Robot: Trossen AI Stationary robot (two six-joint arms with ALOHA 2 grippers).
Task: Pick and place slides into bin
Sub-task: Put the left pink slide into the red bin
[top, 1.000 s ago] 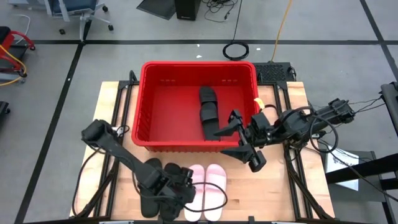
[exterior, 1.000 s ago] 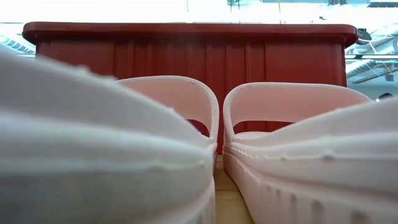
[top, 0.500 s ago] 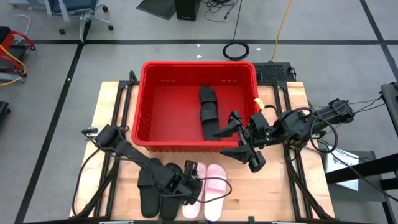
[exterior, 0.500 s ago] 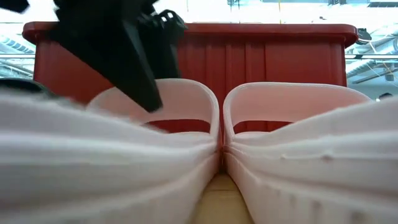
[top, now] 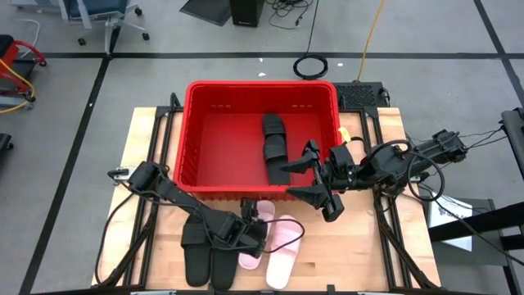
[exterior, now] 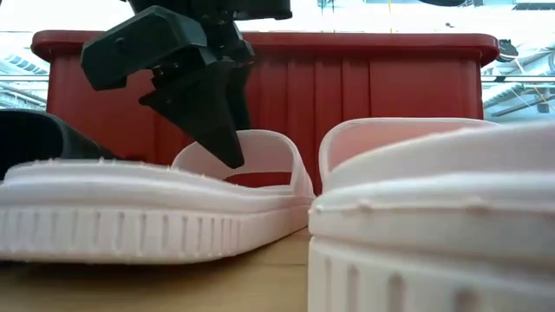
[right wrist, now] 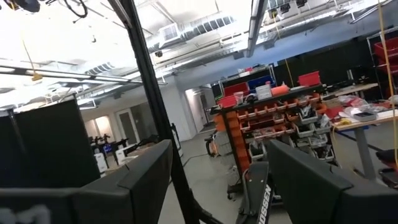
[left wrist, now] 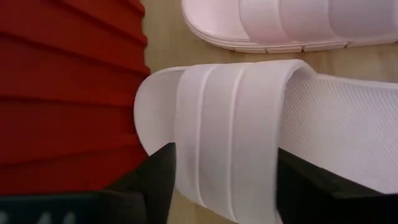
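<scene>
Pale slide [left wrist: 236, 137] is on the table [top: 147, 131] just off the bin's [top: 190, 139] front wall, at about 6 o'clock from the bin in the high view, with its toe toward the wall. The left gripper [top: 250, 231] sits astride its wide strap. I cannot tell whether it has actually clamped on or is only bracketing it, and the sole looks flat on the wood in the low view. Change over the last second: this arm has shifted toward the bin beside the black pair [top: 201, 254] (at 7 o'clock from the bin, side by side) and come down on the pale one. Both pale slides were neatly parallel. Now the second pale slide [top: 282, 246] is skewed, heel angled toward 7 o'clock, and the two no longer touch along their length. Judgement: the approach is done and the grasp is next. The nudging suggests contact was a bit rough, so check the strap is seated before lifting. One black slide already lies in the bin, so four are left outside. The right gripper [top: 315, 179] hangs spread wide and empty over the bin's 4 o'clock corner, edged slightly inward since a second ago. Writing: none legible on the slides or bin. The right wrist view shows only "OSSEN" on a dark part.
</scene>
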